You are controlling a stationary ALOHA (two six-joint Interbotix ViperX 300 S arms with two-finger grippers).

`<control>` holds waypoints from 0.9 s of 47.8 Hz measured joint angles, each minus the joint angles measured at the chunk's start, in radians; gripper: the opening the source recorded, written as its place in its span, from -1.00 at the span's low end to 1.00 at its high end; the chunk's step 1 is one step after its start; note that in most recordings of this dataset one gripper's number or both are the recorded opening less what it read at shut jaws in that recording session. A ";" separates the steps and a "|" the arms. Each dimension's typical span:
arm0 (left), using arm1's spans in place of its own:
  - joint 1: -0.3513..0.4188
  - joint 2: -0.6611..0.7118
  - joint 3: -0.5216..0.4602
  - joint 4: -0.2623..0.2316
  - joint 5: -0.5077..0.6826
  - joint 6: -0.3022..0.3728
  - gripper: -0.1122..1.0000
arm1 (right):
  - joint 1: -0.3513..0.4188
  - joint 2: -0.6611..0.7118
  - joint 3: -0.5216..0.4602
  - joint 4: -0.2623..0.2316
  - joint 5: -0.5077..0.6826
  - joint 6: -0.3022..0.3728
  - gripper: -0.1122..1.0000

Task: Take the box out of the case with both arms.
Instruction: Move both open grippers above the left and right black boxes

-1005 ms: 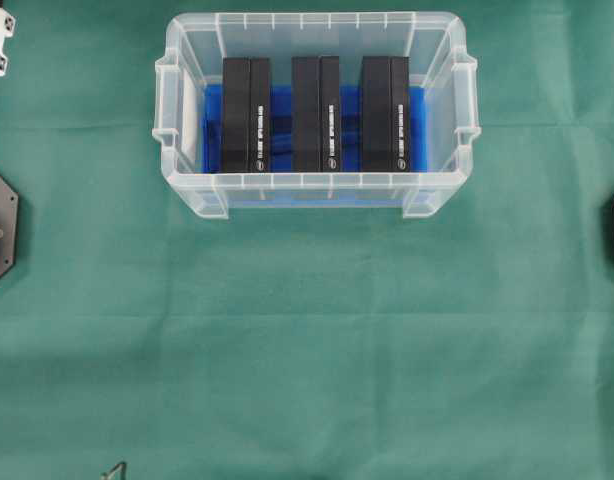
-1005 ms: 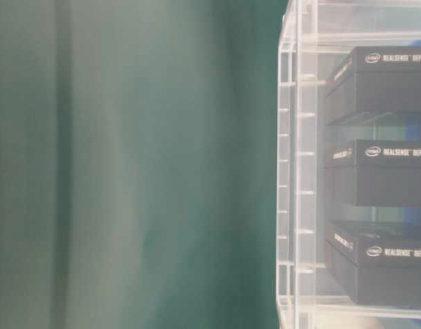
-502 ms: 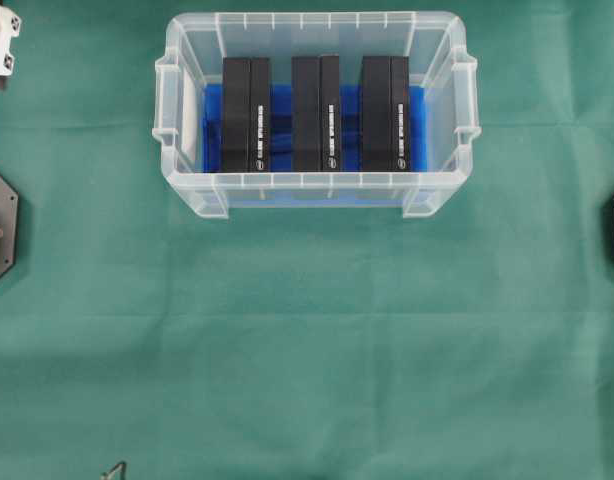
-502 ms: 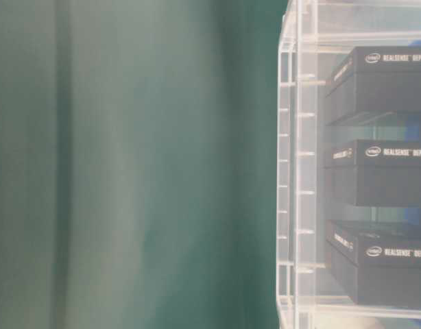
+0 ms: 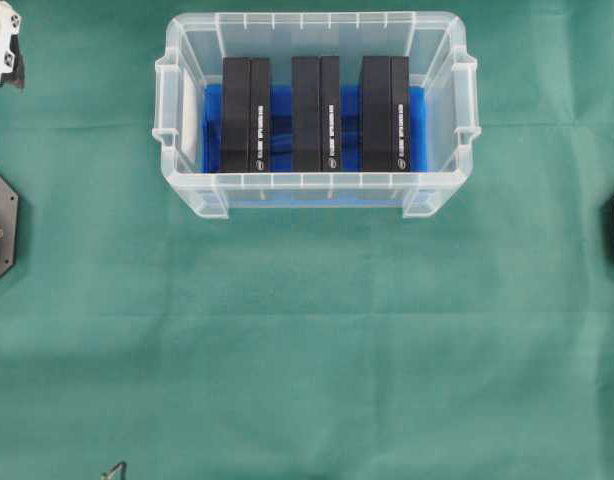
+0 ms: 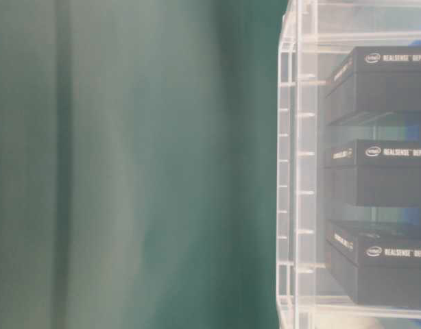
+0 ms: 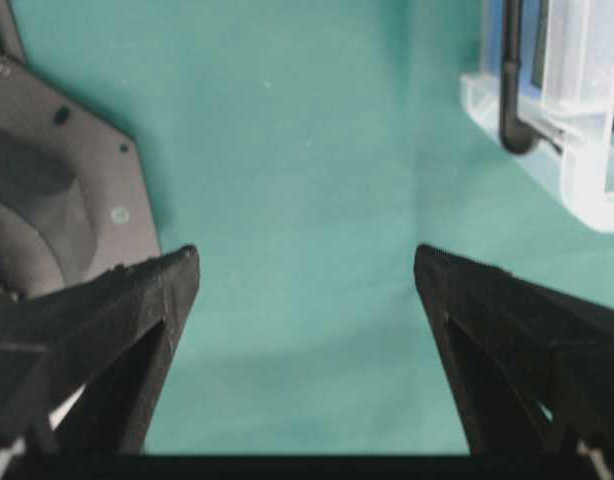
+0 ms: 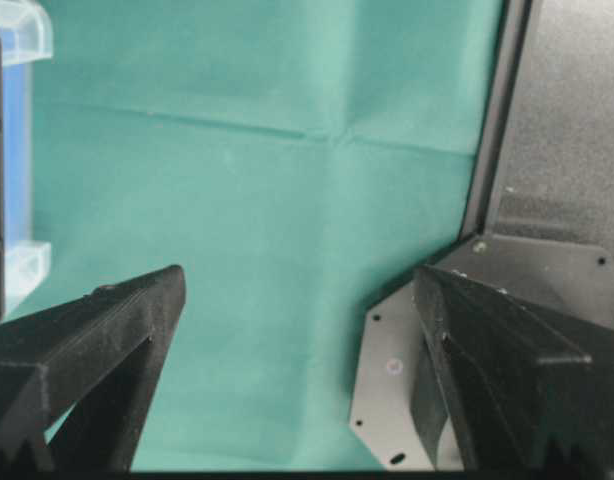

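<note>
Both of your grippers stand with jaws spread wide and nothing between them, each hanging over bare green cloth (image 5: 307, 340) well clear of the case (image 5: 187, 185). The left gripper (image 7: 305, 262) has the case off ahead and to the right of its fingertips, only a corner of the clear rim showing at the edge of its wrist view; the right gripper (image 8: 299, 280) mirrors that, with the case off to the left of its fingertips. Neither arm looks clearly nearer, so you will likely need to bring both inward toward each other. Inside the case three black boxes (image 5: 316, 113) stand on edge side by side on the blue sheet (image 5: 281, 128), with narrow gaps between them. Each box's long axis runs front to back across the case, so your fingers should probably come down at a box's two opposite ends. Which of the three you are meant to lift, the views do not say.
</note>
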 measured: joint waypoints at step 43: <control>-0.032 0.193 -0.124 0.000 -0.029 -0.080 0.84 | 0.060 0.101 -0.035 0.049 -0.101 0.141 0.91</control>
